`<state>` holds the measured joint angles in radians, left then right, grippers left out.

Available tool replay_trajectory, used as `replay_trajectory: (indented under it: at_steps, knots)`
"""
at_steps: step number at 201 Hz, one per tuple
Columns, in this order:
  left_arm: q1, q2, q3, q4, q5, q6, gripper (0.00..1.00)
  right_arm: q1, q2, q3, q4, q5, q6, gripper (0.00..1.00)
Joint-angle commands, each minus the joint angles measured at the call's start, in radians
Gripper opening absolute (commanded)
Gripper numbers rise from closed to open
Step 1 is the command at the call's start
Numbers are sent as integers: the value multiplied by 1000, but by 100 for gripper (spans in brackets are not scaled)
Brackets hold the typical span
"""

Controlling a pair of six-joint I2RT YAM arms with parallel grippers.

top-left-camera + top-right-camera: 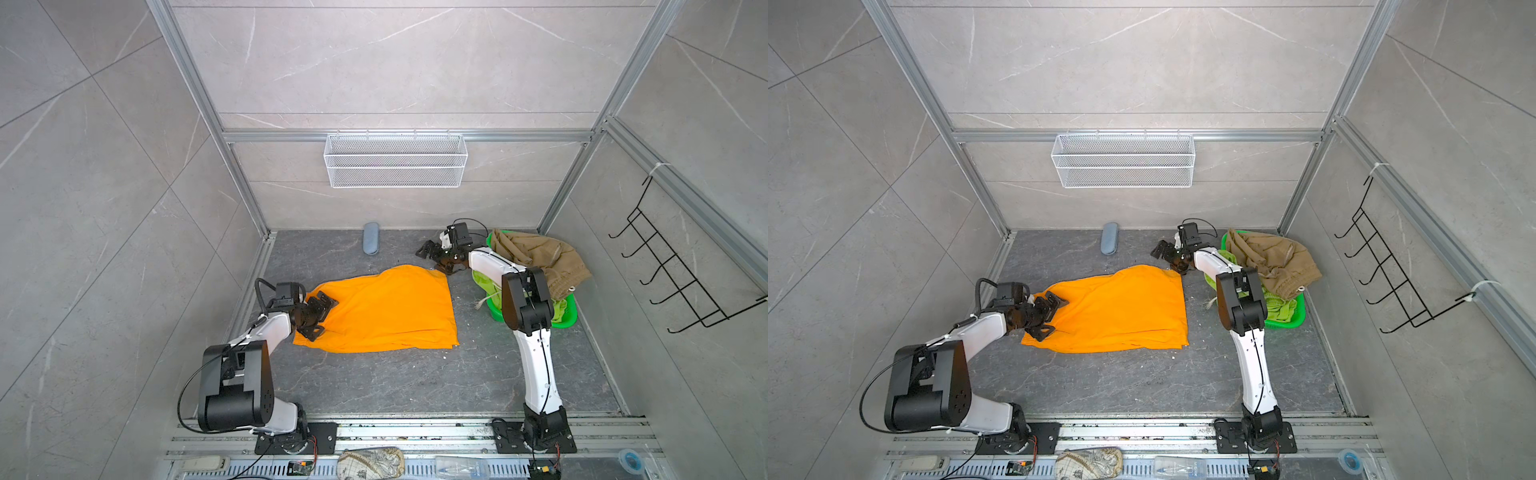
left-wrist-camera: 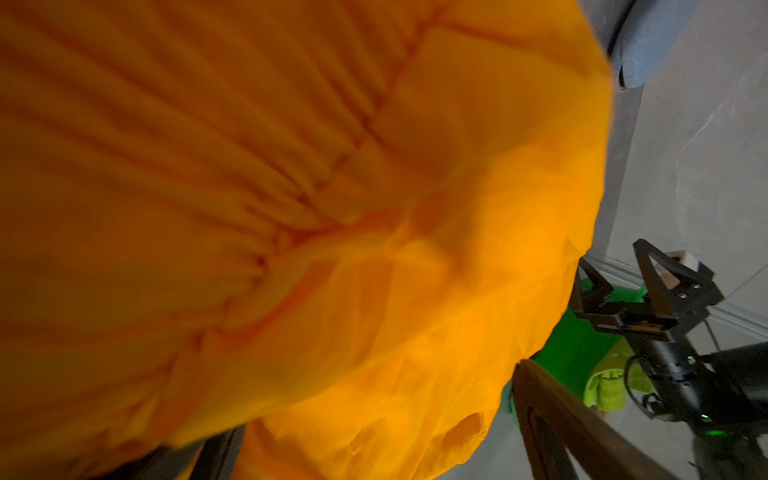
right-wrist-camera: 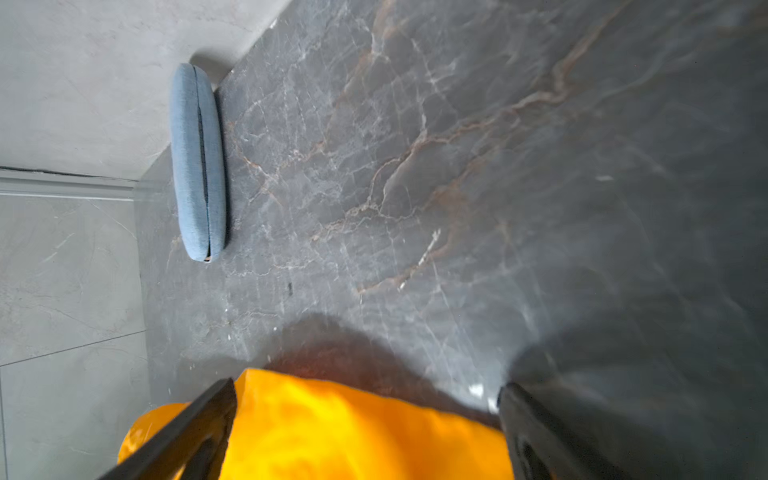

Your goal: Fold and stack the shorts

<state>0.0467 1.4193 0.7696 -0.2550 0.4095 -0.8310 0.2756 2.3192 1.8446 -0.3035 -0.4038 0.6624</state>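
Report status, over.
Left gripper and right gripper open, nothing held. Orange shorts spread on table; khaki shorts and lime shorts in basket. Blue case at back wall, clear.

We see a dark grey, veined desk (image 1: pixel 415 386). The orange shorts (image 1: pixel 386 309) lie spread flat at the centre of the frame. A blue-grey case (image 1: pixel 370 244) rests at the desk's back edge, and a green basket (image 1: pixel 567 321) stands at centre right.

Spread cloth shorts (image 1: pixel 382 309): plain bright orange.
Heaped cloth shorts (image 1: pixel 540 257): khaki tan.
Crumpled cloth shorts (image 1: pixel 1281 308): lime green.
Perforated plastic basket (image 1: pixel 1293 320): bright green.
Oblong fabric case (image 1: pixel 370 238): blue-grey.
Stone tabletop (image 1: pixel 415 382): dark grey, pale and rusty veins.
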Motion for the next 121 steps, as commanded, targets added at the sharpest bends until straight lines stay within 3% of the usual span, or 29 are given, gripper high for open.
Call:
replay_trajectory:
  at_steps: [1, 24, 59, 121]
  knots:
    - [-27, -109, 123, -92, -153, 155, 100, 35, -194, -33, -63, 38, -62, 99]
    - [-26, -91, 142, -82, -129, 157, 100, 75, -277, -151, -31, 18, -47, 99]
    - [-27, 53, 174, -100, 34, 120, 100, 156, -380, -396, 59, 10, -27, 99]
    - [-31, 112, 114, -45, 8, 70, 100, 196, -519, -720, 126, -6, -28, 99]
